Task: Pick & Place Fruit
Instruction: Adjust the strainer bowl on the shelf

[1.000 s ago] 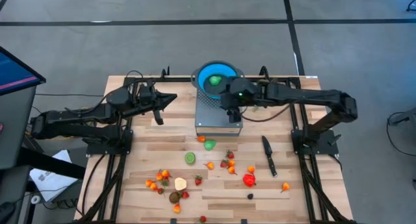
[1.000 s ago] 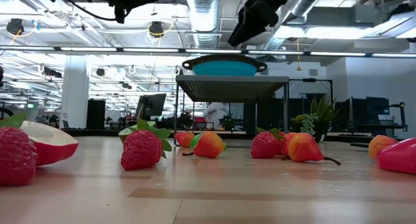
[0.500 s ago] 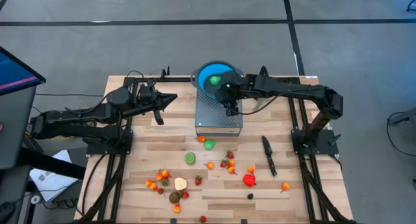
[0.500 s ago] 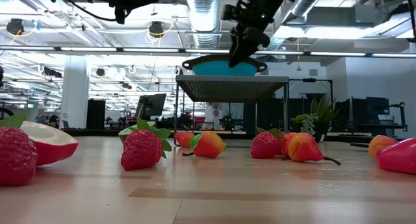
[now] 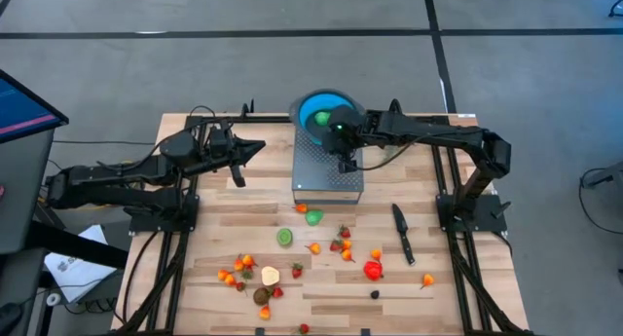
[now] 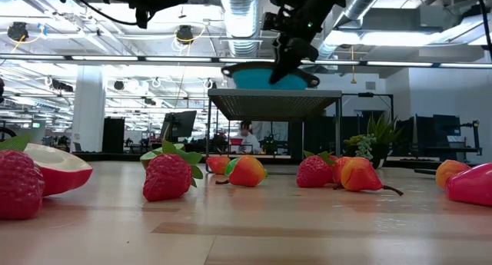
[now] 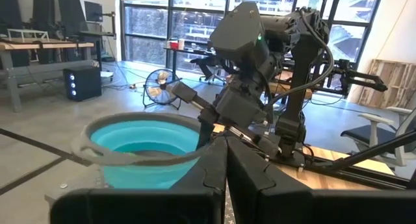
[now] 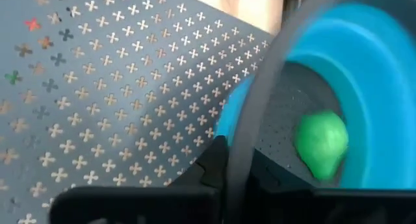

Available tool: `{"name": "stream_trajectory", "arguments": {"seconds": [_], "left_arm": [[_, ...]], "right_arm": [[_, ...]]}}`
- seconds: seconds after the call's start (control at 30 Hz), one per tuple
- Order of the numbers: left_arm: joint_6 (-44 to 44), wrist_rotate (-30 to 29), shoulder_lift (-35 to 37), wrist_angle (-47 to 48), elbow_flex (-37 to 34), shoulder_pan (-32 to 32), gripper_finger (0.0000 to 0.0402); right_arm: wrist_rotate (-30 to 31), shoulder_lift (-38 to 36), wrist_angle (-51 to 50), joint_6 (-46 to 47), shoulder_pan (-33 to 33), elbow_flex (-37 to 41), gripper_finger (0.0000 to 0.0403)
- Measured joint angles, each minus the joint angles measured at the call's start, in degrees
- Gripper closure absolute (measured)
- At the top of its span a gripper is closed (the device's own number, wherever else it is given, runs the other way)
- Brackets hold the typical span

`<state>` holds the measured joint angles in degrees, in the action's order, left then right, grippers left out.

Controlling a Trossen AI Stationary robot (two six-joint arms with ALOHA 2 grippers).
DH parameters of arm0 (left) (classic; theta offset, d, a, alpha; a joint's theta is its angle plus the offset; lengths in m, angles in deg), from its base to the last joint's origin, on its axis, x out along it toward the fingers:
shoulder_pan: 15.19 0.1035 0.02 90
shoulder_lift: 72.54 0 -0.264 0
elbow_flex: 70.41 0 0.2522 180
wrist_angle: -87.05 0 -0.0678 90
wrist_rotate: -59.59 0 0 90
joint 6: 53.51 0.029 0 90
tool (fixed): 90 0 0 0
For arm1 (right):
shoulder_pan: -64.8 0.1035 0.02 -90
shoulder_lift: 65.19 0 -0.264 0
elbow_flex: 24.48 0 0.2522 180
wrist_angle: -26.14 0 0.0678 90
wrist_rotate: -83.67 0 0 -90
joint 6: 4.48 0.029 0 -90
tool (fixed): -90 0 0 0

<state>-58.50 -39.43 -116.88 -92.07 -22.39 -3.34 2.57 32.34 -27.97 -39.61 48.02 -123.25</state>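
On top of the perforated grey box (image 5: 328,170), our right gripper (image 5: 343,153) pinches the rim of the blue bowl (image 5: 321,113), apparently to shift it; one green fruit (image 8: 320,143) lies inside. Scattered fruit (image 5: 313,246) waits on the table (image 5: 219,219). Our left gripper (image 5: 245,153) hovers well apart, fingers closed together on nothing.
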Motion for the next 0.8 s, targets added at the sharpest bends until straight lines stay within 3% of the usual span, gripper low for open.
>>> {"name": "stream_trajectory", "arguments": {"seconds": [0.33, 0.57, 0.8], "left_arm": [[0.0, 0.01, 0.0, 0.0, 0.0, 0.0, 0.04], [0.0, 0.02, 0.0, -0.02, 0.0, 0.0, 0.04], [-0.31, 0.03, 0.0, -0.02, 0.0, 0.0, 0.04]], "right_arm": [[0.73, 0.0, -0.16, -0.65, 0.84, 0.0, 0.0399], [5.92, 0.0, -1.4, -0.88, 4.29, 0.0, 0.0401], [6.37, -1.72, -3.47, 0.06, 8.25, -0.69, 0.0401]]}}
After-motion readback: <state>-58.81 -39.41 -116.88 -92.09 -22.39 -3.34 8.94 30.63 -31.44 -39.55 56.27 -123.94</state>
